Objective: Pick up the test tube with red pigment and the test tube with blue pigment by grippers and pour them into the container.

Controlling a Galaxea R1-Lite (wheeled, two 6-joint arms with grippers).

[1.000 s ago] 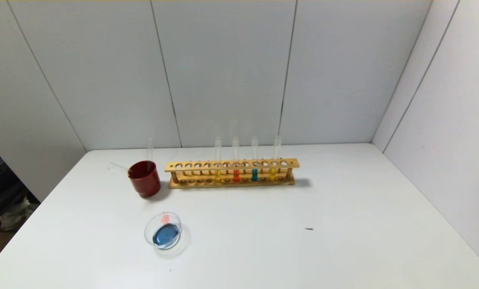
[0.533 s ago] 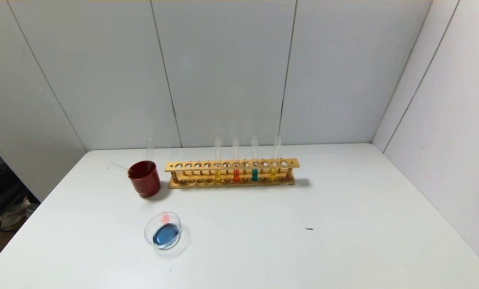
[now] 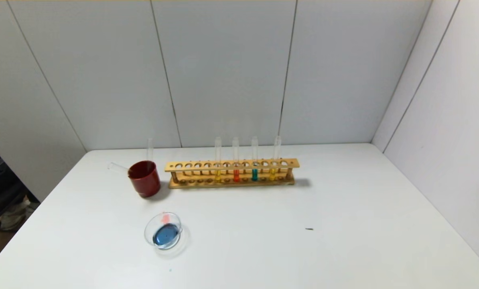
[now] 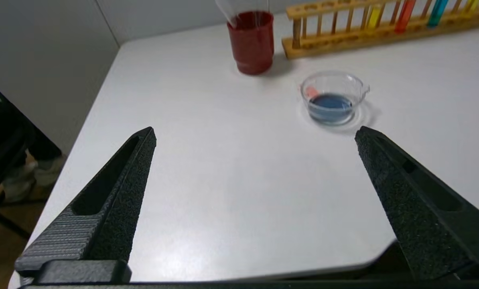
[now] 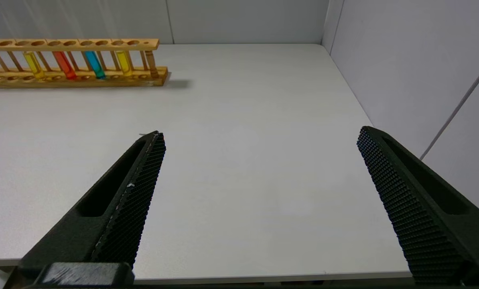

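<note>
Wrist views alone show spread left tool, right tool

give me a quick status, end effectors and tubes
Left end effector and right end effector open, empty, near table edge. Red tube and blue tube upright in rack. Nothing blocking dish.

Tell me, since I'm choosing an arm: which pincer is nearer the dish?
Left. The left pincer hangs open near the table's edge, the dish just ahead. The right pincer is open, the dish outside its view.
</note>
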